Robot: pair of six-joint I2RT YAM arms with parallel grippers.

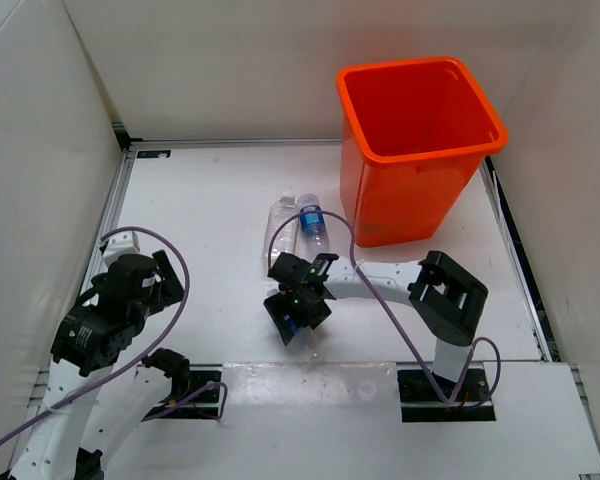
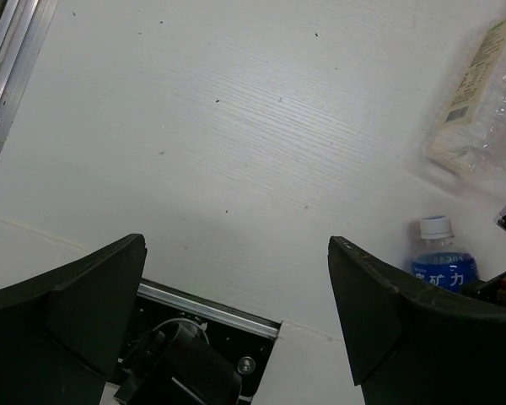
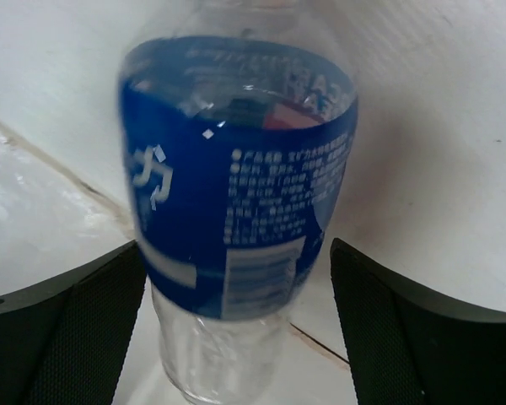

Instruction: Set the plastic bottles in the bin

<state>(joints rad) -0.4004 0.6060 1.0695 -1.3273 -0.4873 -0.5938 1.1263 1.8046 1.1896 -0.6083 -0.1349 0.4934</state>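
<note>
Top view: the right gripper (image 1: 300,292) hovers mid-tabletop at 6 o'clock of the small clear plastic bottle with a blue label (image 1: 312,220). Its forearm reaches toward 9 o'clock from a bent elbow. A clear, crumpled plastic bottle with a pale label (image 1: 280,225) lies just beside the blue one. The large orange square plastic bin (image 1: 420,140) stands at 1 o'clock near the far right edge of the white tabletop (image 1: 200,200). The left arm sits folded at 8 o'clock.

Left wrist view: the left gripper (image 2: 236,245) is spread wide and holds nothing above bare tabletop.

Right wrist view: the right gripper (image 3: 236,249) is spread wide, straddling the blue-labelled bottle (image 3: 236,202) without clamping it.
</note>
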